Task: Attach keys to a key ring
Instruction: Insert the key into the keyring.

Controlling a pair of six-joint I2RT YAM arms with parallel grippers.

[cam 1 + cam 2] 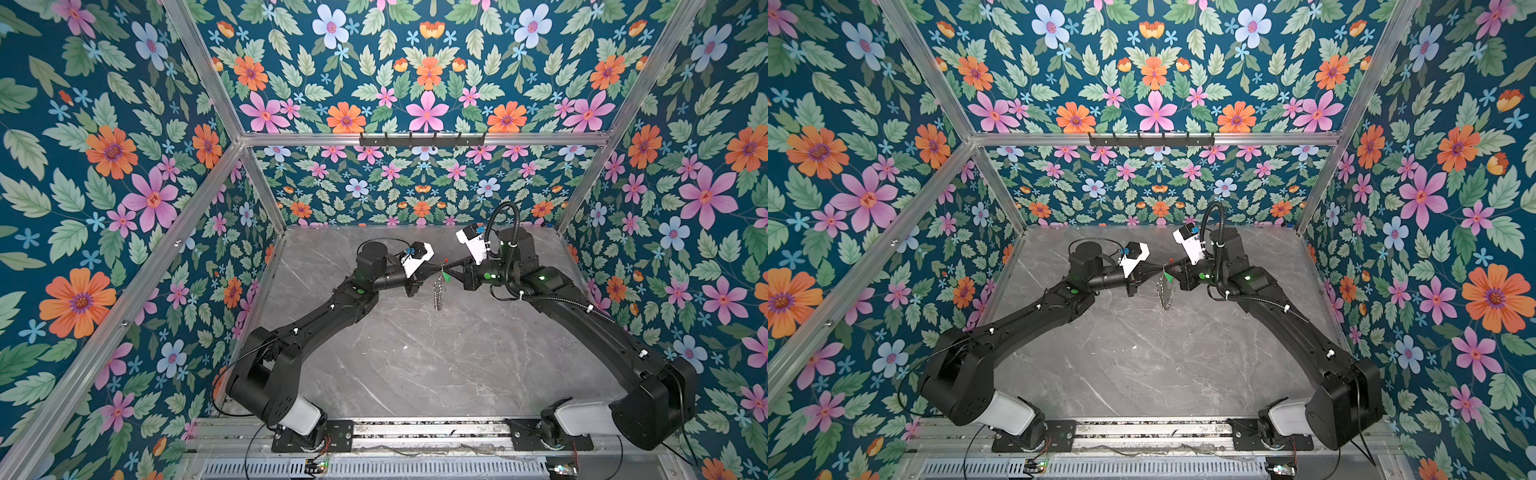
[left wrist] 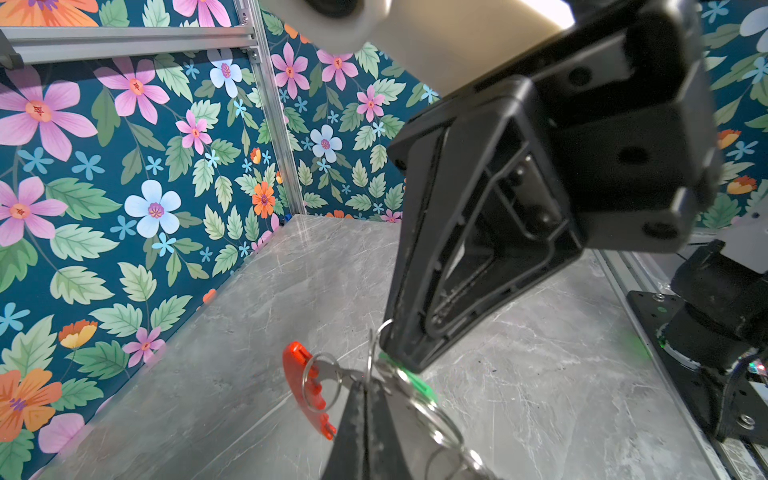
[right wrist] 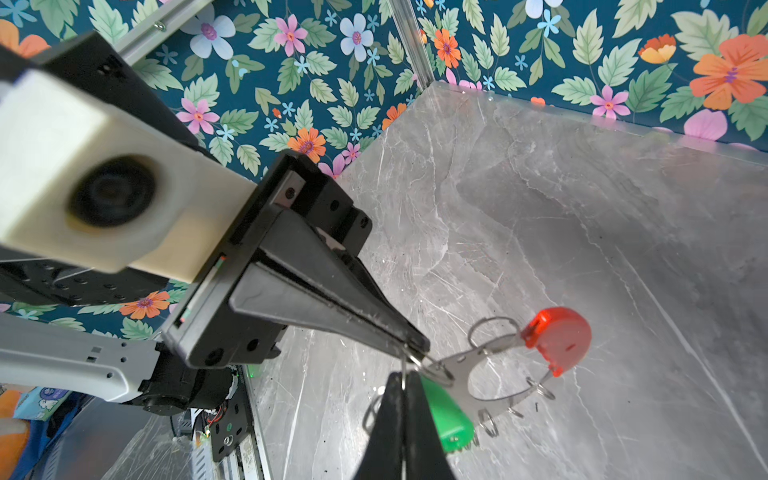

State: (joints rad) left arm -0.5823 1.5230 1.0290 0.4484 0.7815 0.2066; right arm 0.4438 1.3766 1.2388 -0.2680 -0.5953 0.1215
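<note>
Key (image 3: 446, 415) hangs mid-air by the key ring (image 3: 557, 336) above the table (image 3: 582, 208), left gripper (image 3: 415, 347) clamped on the key ring, right gripper (image 3: 403, 384) jaws together beside the key, holding what can't tell; risk: thin wire slips, bunch drops.

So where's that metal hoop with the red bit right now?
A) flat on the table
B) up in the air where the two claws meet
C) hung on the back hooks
B: the key ring hangs clear of the table, pinched by the left gripper, the right gripper shut at the green key beside it.
</note>
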